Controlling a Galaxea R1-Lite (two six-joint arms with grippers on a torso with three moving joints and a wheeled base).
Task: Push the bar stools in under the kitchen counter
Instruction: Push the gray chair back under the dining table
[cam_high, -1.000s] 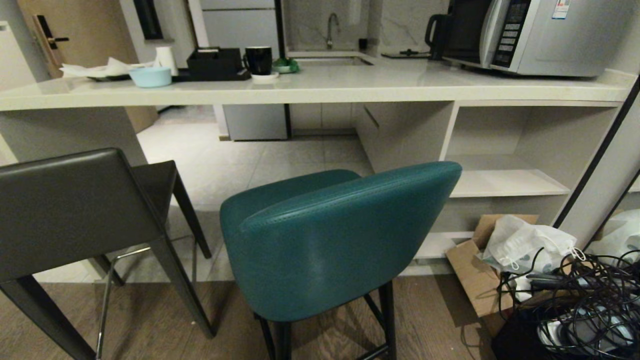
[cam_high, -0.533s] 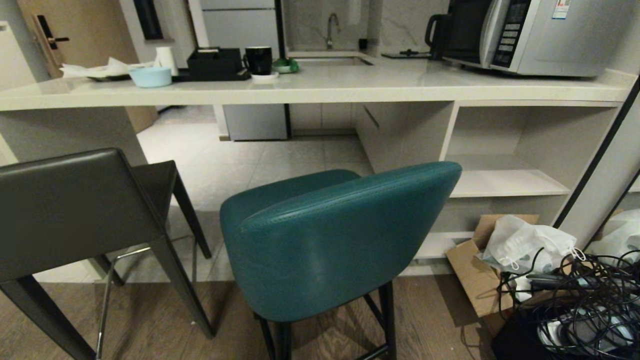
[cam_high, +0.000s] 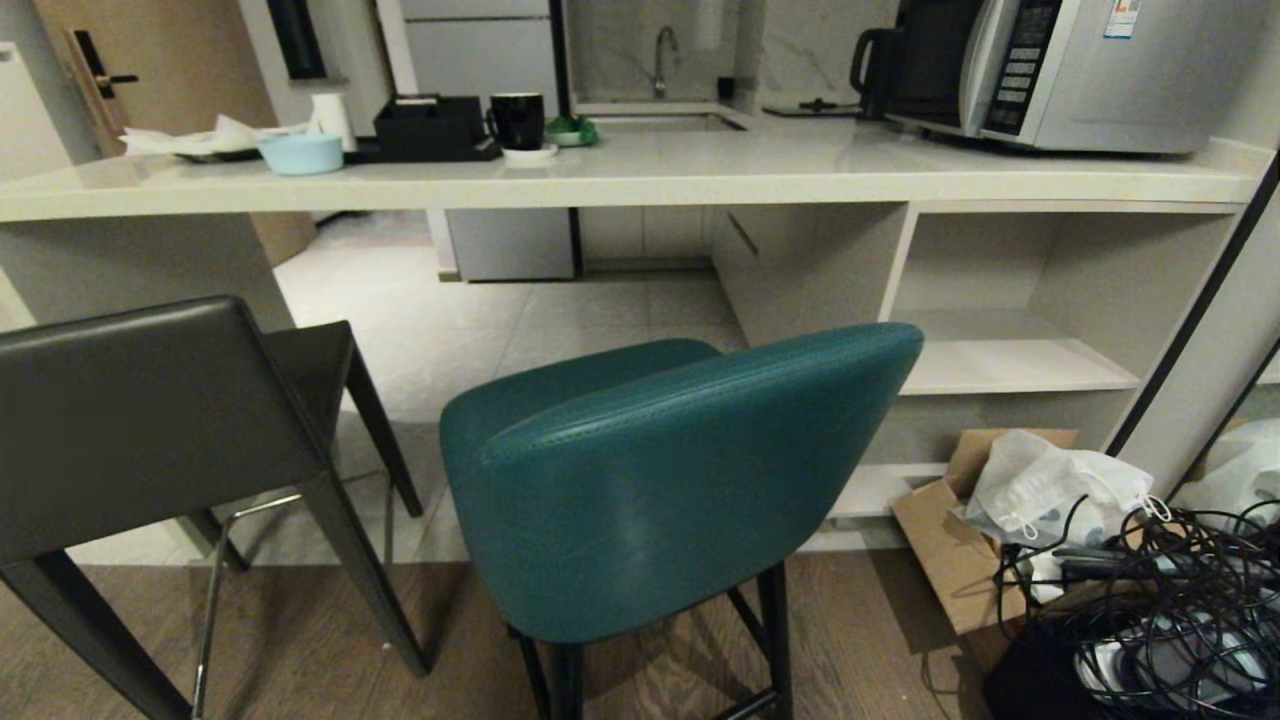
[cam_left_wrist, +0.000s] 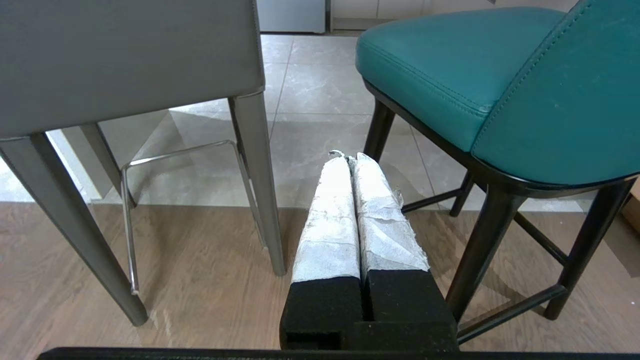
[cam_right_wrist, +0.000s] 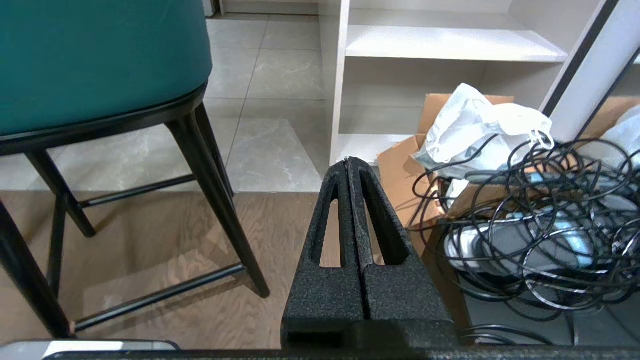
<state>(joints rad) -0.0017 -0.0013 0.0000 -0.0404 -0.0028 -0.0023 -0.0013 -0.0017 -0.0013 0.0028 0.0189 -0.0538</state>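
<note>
Left to right. Grey stool (cam_high: 150, 420) at 9 o'clock in the head view, boxy back toward the camera, seat pointing to 12 toward the kitchen counter (cam_high: 620, 180); only the seat's far end looks near the counter edge, so it reads as not pushed in. Chrome footrest (cam_left_wrist: 175, 155) between its legs.

Left gripper (cam_left_wrist: 350, 162): wrapped fingers pressed together, nothing held, low in the gap between the two stools. Grey stool's rear leg (cam_left_wrist: 260, 180) lies at about 10 from the fingertips, teal stool's black leg (cam_left_wrist: 377, 132) just beside at 1. Touching neither.

Teal stool (cam_high: 680, 480) centre of the head view, curved back to the camera, seat toward 12; well short of the counter, tiled floor showing between.

Right gripper (cam_right_wrist: 348, 162): black fingers together, empty, low on the teal stool's right side; the stool's rear leg (cam_right_wrist: 215, 190) at 9 from it, apart.

Cardboard box (cam_high: 950, 540) and cable tangle (cam_high: 1170, 600) at 4, beside the open shelves (cam_high: 1000, 370).

Judgement: push axis runs 6 to 12. Teal stool sits between both grippers, both about equally near; its back is above both, so either arm must rise to meet it.
</note>
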